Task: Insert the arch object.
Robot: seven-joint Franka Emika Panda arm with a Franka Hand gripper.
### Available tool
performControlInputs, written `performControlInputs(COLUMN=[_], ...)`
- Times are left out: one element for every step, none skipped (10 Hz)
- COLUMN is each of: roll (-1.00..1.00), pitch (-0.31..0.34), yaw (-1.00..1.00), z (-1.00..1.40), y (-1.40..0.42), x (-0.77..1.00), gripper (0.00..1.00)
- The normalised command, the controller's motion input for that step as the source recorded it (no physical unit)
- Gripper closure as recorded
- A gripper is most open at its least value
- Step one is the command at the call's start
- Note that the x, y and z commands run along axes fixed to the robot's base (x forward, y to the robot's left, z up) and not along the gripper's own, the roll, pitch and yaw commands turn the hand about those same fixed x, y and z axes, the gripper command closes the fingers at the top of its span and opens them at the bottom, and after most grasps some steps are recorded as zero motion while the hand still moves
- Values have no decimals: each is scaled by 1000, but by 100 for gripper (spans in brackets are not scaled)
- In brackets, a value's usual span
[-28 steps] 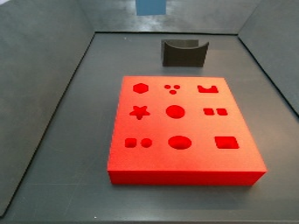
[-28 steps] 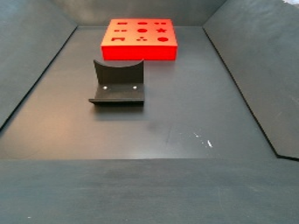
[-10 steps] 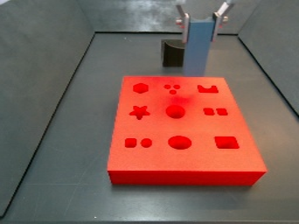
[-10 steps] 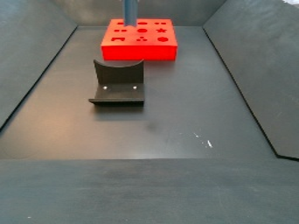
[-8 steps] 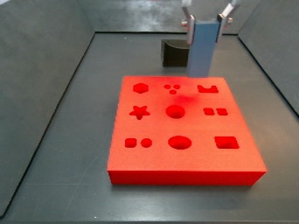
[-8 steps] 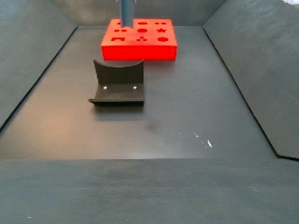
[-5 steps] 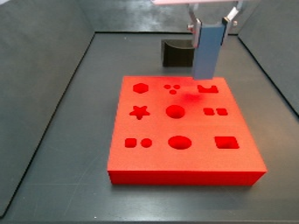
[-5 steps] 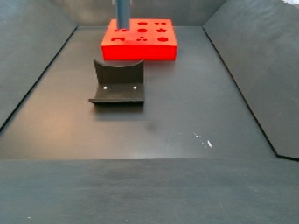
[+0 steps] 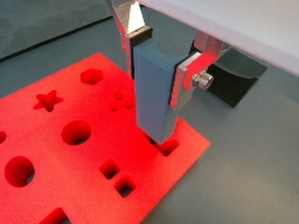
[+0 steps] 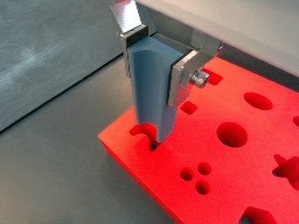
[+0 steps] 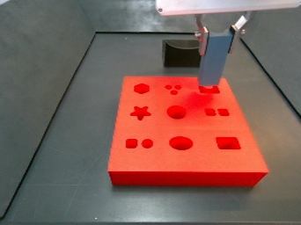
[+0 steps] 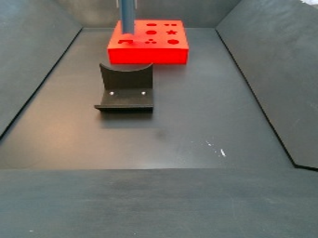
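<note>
Heads up, your gripper (image 11: 219, 33) is over the red board (image 11: 165, 167), up by its 1 o'clock corner in a side view, and it's got the arch object (image 11: 213, 60) in it. That's the tall blue-grey piece, standing upright. The fingers (image 9: 191, 72) are clamped on its upper part, one silver plate on each side, which you can see in both wrist views.

The lower end of the arch object (image 9: 155, 87) is right at the arch-shaped hole (image 10: 145, 133) near the board's edge. In a wrist view the notch of that hole peeks out beside the tip. The piece looks like it's just above the hole's mouth, not touching it yet.

The rest of the red board (image 10: 251, 171) shows its other cutouts open: circles, a star, small squares and dots.

The fixture (image 11: 180, 53) sits on the bench at 12 o'clock from the board in that side view, just behind the gripper. In a side view from the opposite end, the fixture (image 12: 125, 88) is at about 7 o'clock from the board (image 12: 149, 56), apart from it on the dark bench (image 12: 187, 139), and the arch object (image 12: 125, 17) shows as a thin blue-grey bar above the board's far left.
</note>
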Motion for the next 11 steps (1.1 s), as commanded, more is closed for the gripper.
performControlInputs(roll=[43, 0, 0, 31, 40, 76, 3, 0, 26, 0, 0], pitch=[71, 31, 20, 30, 34, 20, 0, 0, 1, 0, 0], yaw=[51, 51, 143, 260, 323, 131, 0, -69, -191, -114, 0], z=[-246, -274, -260, -209, -203, -211, -14, 0, 0, 0, -71], y=[14, 20, 0, 0, 0, 46, 31, 6, 23, 0, 0], x=[749, 589, 423, 323, 360, 0, -183, -297, -369, -100, 83], gripper=[100, 100, 100, 100, 100, 100, 100, 100, 100, 100, 100])
